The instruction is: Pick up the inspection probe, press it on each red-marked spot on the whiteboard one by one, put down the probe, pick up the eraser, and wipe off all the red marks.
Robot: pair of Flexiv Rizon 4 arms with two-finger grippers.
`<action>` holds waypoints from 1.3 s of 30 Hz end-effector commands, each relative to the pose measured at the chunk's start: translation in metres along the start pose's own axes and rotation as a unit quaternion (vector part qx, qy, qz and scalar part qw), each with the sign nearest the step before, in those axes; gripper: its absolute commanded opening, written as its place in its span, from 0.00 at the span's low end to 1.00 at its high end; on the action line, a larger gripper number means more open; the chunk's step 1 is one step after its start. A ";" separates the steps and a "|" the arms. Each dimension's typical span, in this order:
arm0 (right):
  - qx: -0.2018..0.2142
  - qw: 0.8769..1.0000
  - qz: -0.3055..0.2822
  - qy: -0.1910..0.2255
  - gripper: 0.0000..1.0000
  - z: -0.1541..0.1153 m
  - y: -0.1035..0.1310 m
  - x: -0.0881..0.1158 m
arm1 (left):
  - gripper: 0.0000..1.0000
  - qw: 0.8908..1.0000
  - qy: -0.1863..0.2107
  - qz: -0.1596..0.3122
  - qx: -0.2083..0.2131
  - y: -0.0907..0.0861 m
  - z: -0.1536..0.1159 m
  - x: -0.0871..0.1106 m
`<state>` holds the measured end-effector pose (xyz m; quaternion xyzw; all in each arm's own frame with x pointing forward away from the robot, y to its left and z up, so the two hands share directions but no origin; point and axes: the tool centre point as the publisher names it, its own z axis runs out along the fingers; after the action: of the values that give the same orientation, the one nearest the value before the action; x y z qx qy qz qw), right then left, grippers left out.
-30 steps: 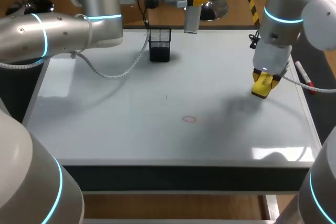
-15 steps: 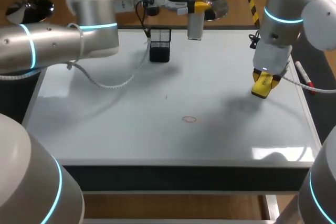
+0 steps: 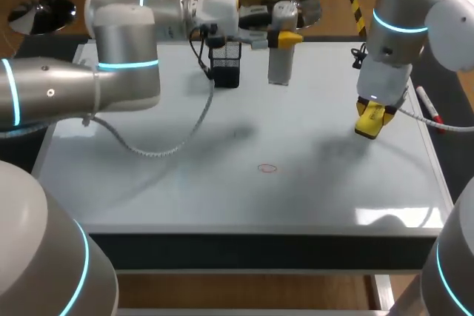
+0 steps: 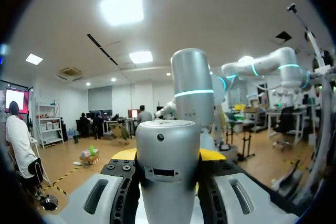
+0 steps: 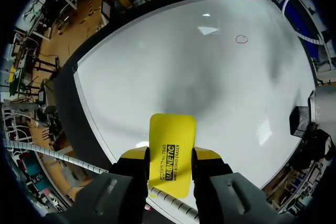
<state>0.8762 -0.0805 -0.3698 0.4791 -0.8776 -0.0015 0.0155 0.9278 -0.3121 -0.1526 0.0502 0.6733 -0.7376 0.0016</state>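
The probe point(image 3: 281, 61) is showing plain silver-grey. The eraser point(image 5: 171, 150) is showing yellow with black print. The surface point(image 3: 185, 190) is reading glossy white, bearing one red ring mark point(image 3: 267, 169). The basket point(image 3: 225, 64) is showing black mesh. The fingers point(image 5: 207, 154) are showing yellow tips. The left arm point(image 3: 59, 101) and right arm point(image 3: 400, 5) are showing silver with cyan bands.

Probe point(image 4: 168, 169): lower end cut off (left gripper point(image 4: 168, 156) tips mostly hidden behind it). Eraser point(image 5: 172, 145): rear end hidden in right gripper point(image 5: 171, 156).

The white whiteboard tabletop point(image 3: 185, 190) is smooth and glossy, with bright reflections. The grey cylindrical probe point(image 4: 168, 166) looks like matt metal. The flat yellow eraser point(image 5: 172, 145) is smooth plastic. The black pen holder point(image 3: 225, 64) is wire mesh.
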 end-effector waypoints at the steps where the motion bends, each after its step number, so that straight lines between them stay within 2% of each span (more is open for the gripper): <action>1: 0.001 1.000 -0.001 0.001 0.00 -0.001 0.000 0.000 | 0.00 0.999 -0.032 -0.004 -0.001 0.003 -0.008 0.045; 7: 0.001 1.000 -0.001 0.001 0.00 -0.001 0.000 0.000 | 0.00 0.999 -0.030 -0.020 -0.001 0.012 -0.015 0.083; 15: 0.001 1.000 -0.001 0.001 0.00 -0.001 0.000 0.000 | 0.00 0.999 -0.028 -0.038 -0.004 0.024 -0.024 0.110; 23: 0.001 1.000 -0.001 0.001 0.00 -0.001 0.000 0.000 | 0.00 0.998 -0.036 -0.048 -0.014 0.044 -0.029 0.115; 39: 0.001 1.000 -0.001 0.001 0.00 -0.001 0.000 0.000 | 0.00 0.998 -0.018 -0.067 -0.008 0.079 -0.026 0.116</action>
<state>0.8762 -0.0805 -0.3698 0.4791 -0.8776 -0.0015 0.0155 0.8150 -0.2840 -0.2379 -0.0123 0.6828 -0.7298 -0.0327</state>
